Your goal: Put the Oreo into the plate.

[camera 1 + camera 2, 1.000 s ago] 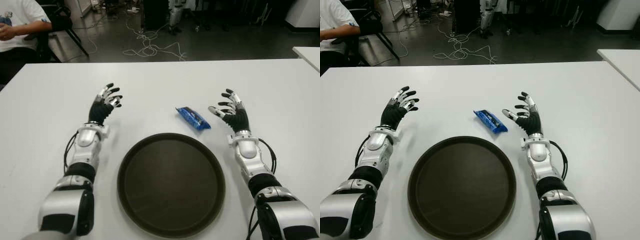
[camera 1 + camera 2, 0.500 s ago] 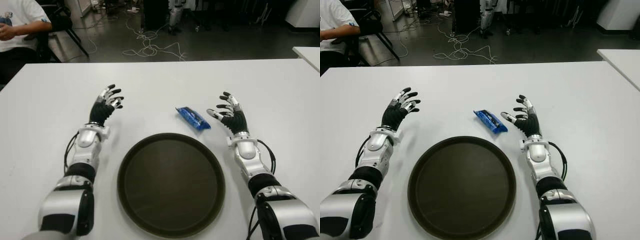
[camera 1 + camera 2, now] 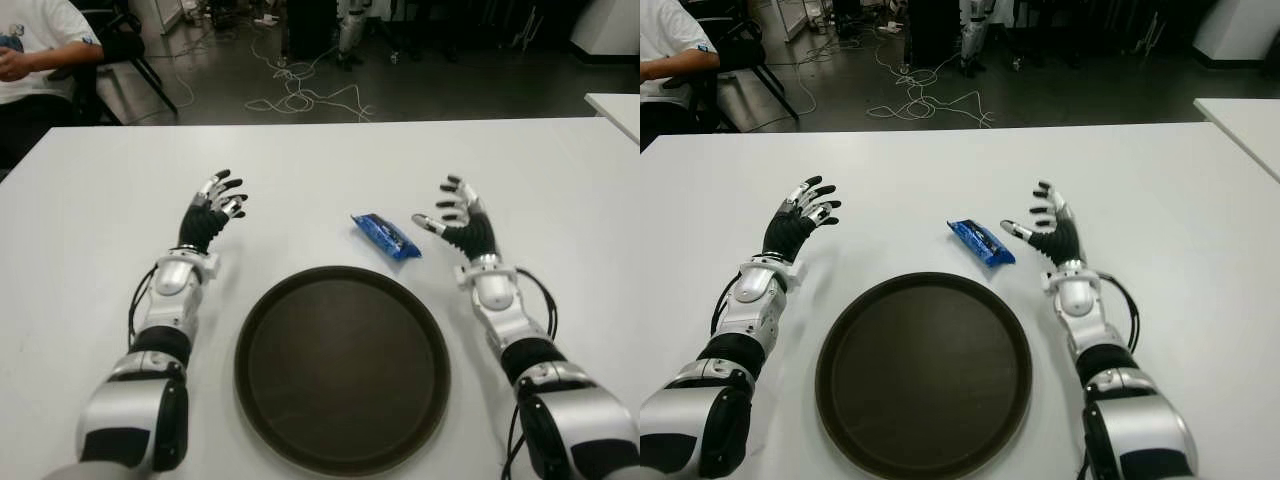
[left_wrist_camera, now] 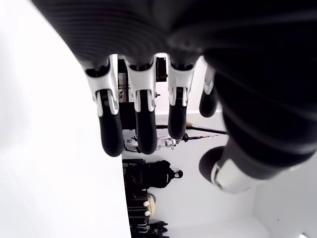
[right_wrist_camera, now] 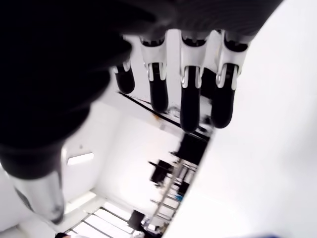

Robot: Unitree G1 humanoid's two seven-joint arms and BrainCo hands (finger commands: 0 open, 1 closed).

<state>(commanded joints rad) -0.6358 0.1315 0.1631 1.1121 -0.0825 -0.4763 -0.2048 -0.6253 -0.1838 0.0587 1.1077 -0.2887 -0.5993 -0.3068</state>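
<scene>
A blue Oreo packet [image 3: 386, 235] lies on the white table just beyond the far right rim of the round dark plate [image 3: 260, 340]. My right hand [image 3: 452, 214] hovers just right of the packet, fingers spread, thumb tip close to the packet's end, holding nothing. The right wrist view shows its fingers [image 5: 189, 94] extended over the table. My left hand [image 3: 214, 205] is open to the left of the plate, well away from the packet.
The white table [image 3: 330, 170] stretches wide around the plate. A seated person [image 3: 35, 40] is at the far left corner. Cables lie on the floor beyond the table. Another white table's corner [image 3: 615, 105] shows at the right.
My right hand has edged slightly forward and turned a little toward the packet. The packet, plate and left hand have not moved.
</scene>
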